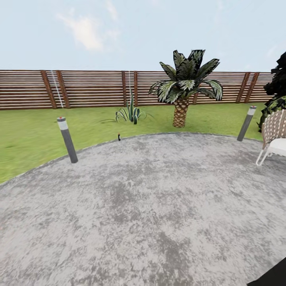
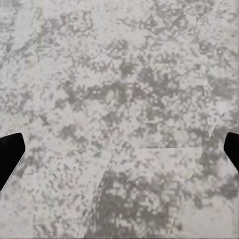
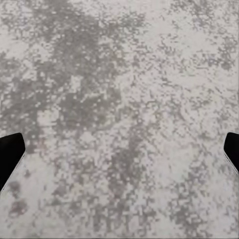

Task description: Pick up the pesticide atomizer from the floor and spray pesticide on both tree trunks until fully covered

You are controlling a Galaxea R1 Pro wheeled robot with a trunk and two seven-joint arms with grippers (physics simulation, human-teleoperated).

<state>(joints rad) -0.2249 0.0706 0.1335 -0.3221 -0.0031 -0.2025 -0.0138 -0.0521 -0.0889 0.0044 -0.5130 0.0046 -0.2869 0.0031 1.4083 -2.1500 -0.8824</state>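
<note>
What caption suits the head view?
Grey paved patio bordered by lawn, palm and slatted fence.

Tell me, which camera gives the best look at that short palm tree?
The head view: the short palm stands whole on the lawn before the wooden fence. The two wrist views look down at mottled grey paving between open fingertips and give nothing of the palm.

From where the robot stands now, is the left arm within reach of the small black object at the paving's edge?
Probably not. The small black object, possibly the atomizer, sits far across the paving by the lawn, while the open left gripper faces bare paving; the base must drive closer.
</note>
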